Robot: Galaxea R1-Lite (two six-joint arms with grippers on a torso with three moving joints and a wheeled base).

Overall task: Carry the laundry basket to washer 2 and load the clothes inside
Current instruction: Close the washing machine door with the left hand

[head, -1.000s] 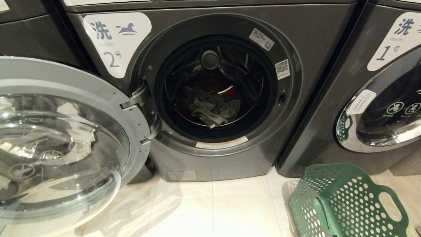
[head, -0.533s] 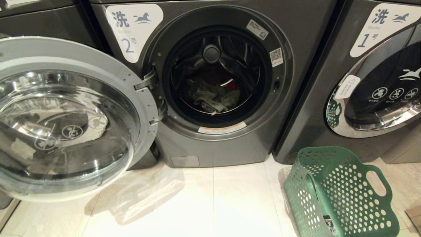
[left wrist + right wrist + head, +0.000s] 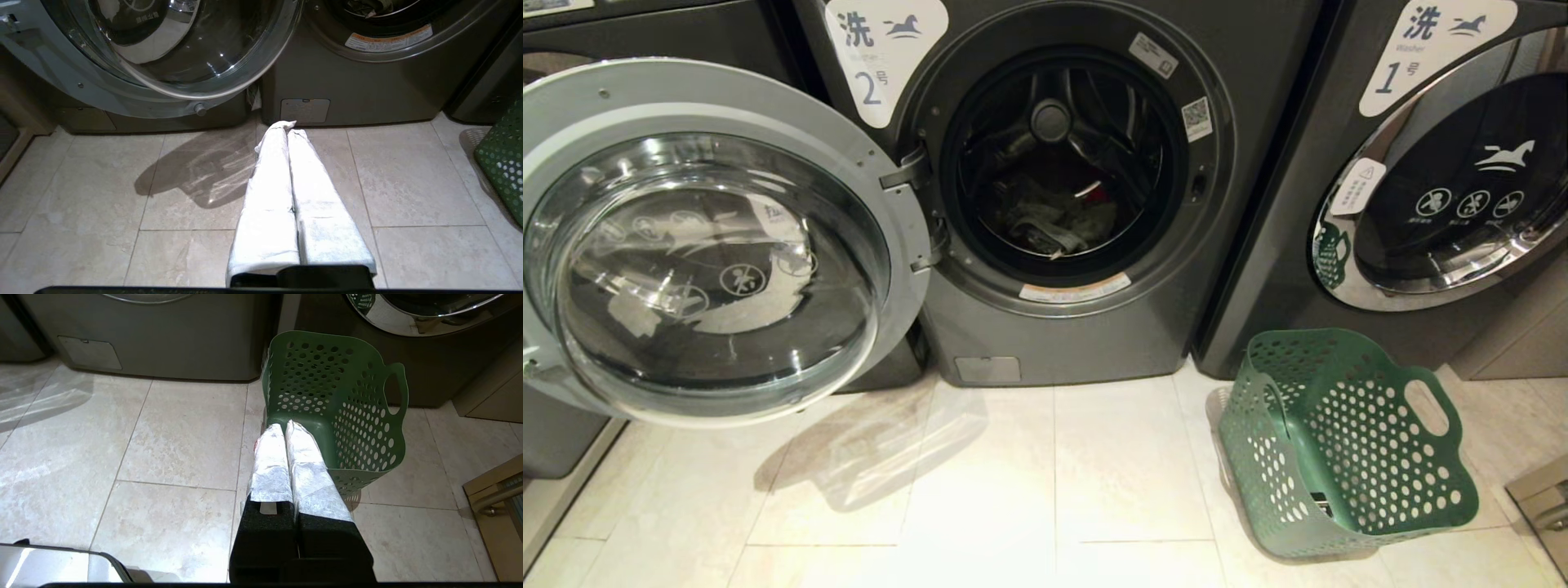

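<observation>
Head view: whole scene shifted and shrank, a camera pull-back, not a move of the things. Washer 2 (image 3: 1086, 204) sat higher in frame; more tiled floor (image 3: 1013, 490) came into view; the laundry basket (image 3: 1339, 445), earlier cut off, showed whole.

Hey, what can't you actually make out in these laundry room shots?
- Clothes in washer 2, head view: the dark drum shows only grey and a bit of red; any yellow piece is hidden.
- Basket floor, head view: partly blocked by its near wall.
- Washer 1: cut off by the frame edge.
</observation>
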